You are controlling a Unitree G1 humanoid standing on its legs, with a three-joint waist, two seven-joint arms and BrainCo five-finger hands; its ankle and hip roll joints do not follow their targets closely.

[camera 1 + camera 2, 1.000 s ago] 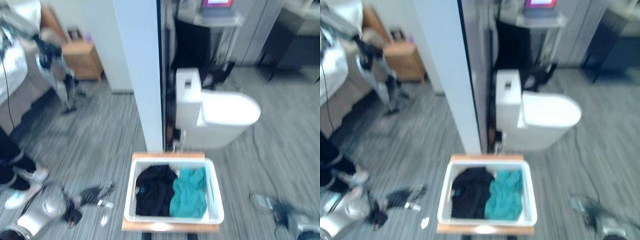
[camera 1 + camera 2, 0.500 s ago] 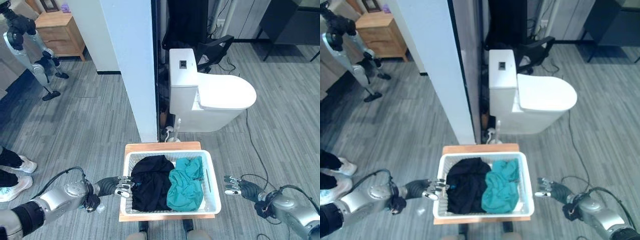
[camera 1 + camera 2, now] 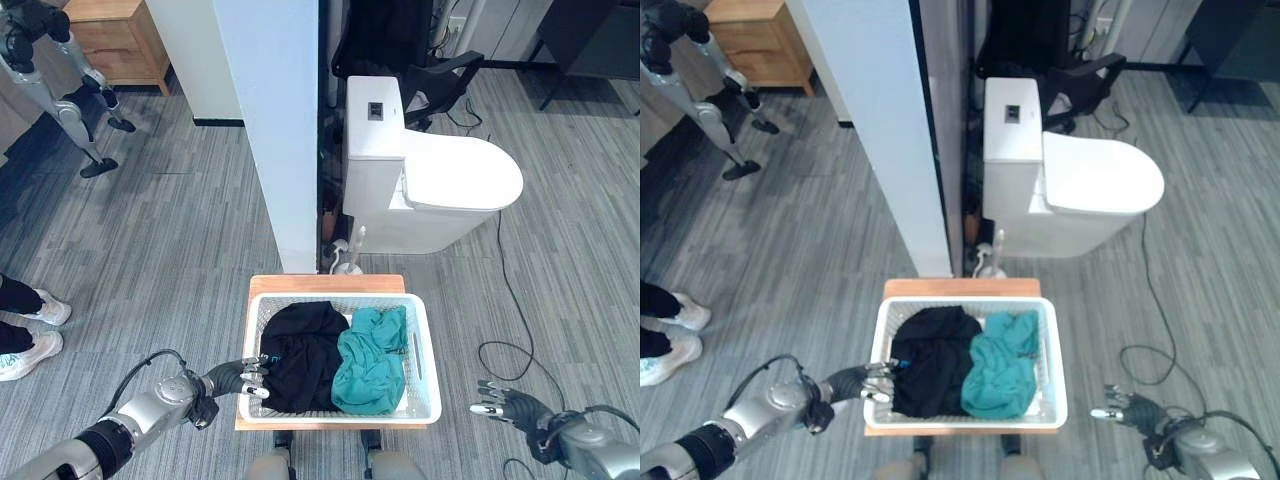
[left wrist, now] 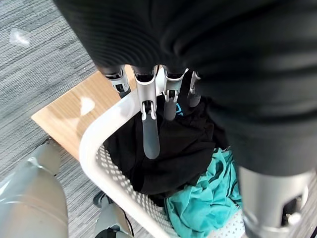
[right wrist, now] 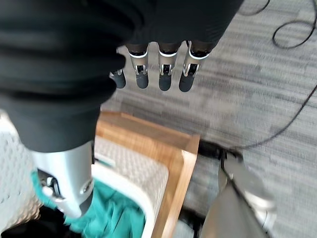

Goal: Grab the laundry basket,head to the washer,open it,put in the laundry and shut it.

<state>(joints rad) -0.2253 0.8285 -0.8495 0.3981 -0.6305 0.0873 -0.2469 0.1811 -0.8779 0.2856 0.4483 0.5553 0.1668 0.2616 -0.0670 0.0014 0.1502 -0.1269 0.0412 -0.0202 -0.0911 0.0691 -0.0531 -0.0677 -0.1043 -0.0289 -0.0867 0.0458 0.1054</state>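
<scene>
White laundry basket (image 3: 425, 370) is sitting on wooden surface (image 3: 300, 284); left hand (image 3: 243, 377) is hovering just above its left rim, fingers straight; right hand (image 3: 505, 405) is hovering well right of it, fingers relaxed.

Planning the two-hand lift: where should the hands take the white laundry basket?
Probably by the rims of its two short ends, one hand from each side. The laundry basket is an open rectangle; the left hand is already at its left rim, while the right hand is apart from its right side.

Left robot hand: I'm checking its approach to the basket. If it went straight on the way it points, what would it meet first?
Probably the black garment in the laundry basket: the left robot hand, fingers straight, already hovers just above the left rim, with the garment just beyond.
</scene>
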